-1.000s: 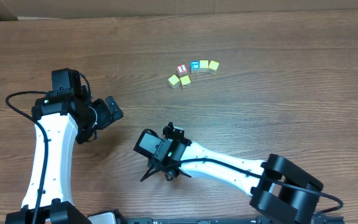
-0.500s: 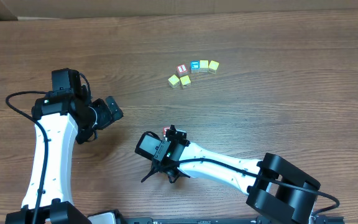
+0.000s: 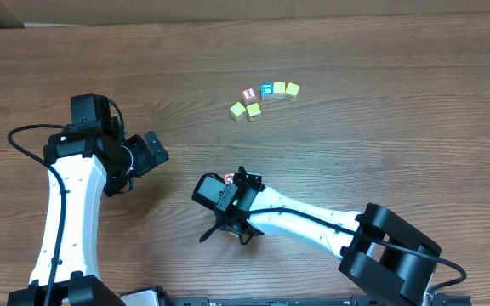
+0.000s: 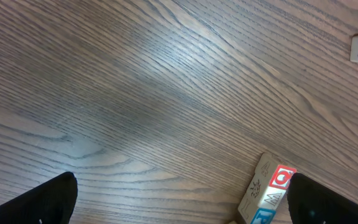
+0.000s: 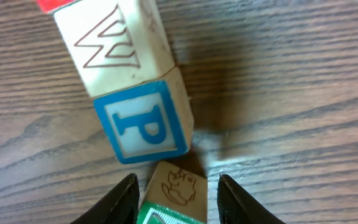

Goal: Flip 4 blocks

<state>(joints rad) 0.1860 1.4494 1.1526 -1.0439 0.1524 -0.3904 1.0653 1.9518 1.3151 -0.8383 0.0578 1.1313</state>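
Right tool [image 5: 178, 180]: fingers apart, one on each side of the green-edged block [image 5: 174, 194]. A thin gap shows at the block's right side, and no clamping is seen. The blue P block [image 5: 145, 127] touches it, and the whitish W-faced block [image 5: 114, 46] comes next in the same row. A red C face [image 4: 281, 178] caps the row's end. The row sits near-centre on the surface [image 3: 381, 127]. Left tool [image 4: 182, 199]: fingers wide apart, empty, left of the row. Other cubes [image 3: 266, 95] cluster far off.

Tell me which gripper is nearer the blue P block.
Right. The right gripper hangs just short of the blue P block; the left gripper sits well off to the side, bare table between.
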